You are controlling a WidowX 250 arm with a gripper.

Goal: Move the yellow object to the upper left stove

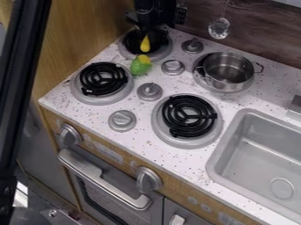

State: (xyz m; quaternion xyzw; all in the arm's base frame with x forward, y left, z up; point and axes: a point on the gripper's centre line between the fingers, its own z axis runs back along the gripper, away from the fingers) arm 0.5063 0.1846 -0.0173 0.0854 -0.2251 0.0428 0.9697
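The black gripper [148, 21] is at the top of the view, over the back of the upper left stove burner [160, 51]. A small yellow object [145, 45], narrow at its top and rounder below, shows just under the gripper against that dark burner. Whether it touches the gripper or rests on the burner, I cannot tell. In front of the burner, on its near rim and the counter, lies a green object with a yellow end [141, 65].
A metal pot [226, 71] stands on the upper right burner. The lower left burner [103, 79] and lower right burner [188, 116] have black coils. Grey knobs [149, 91] stand between burners. The sink [258, 154] is at right, a wooden wall [76, 39] at left.
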